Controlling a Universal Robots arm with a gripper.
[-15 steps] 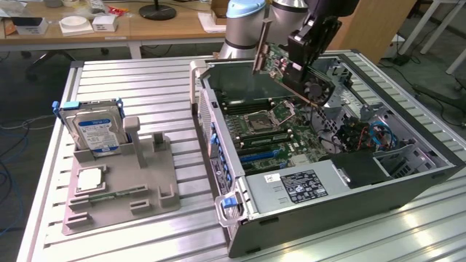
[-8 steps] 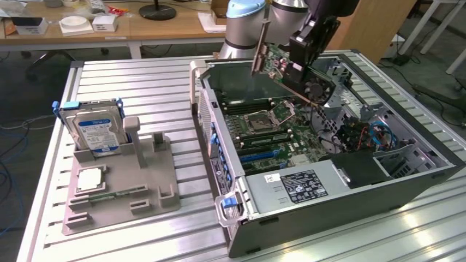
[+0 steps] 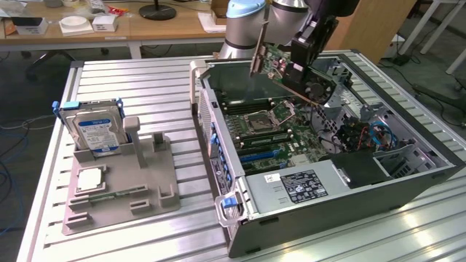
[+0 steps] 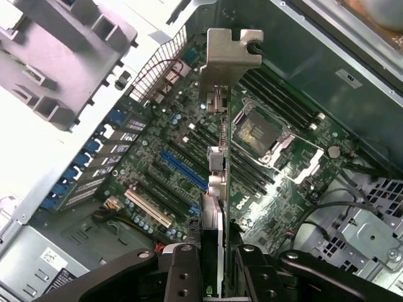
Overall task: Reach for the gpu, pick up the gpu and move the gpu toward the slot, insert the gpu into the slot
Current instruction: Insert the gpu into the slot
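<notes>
- You have the fingers clamped on the gpu, with the card edge-on between them and its silver bracket at the far end.
- The gpu hangs over the open case.
- The blue slot lies on the motherboard beyond the fingers, clear of the card.
</notes>
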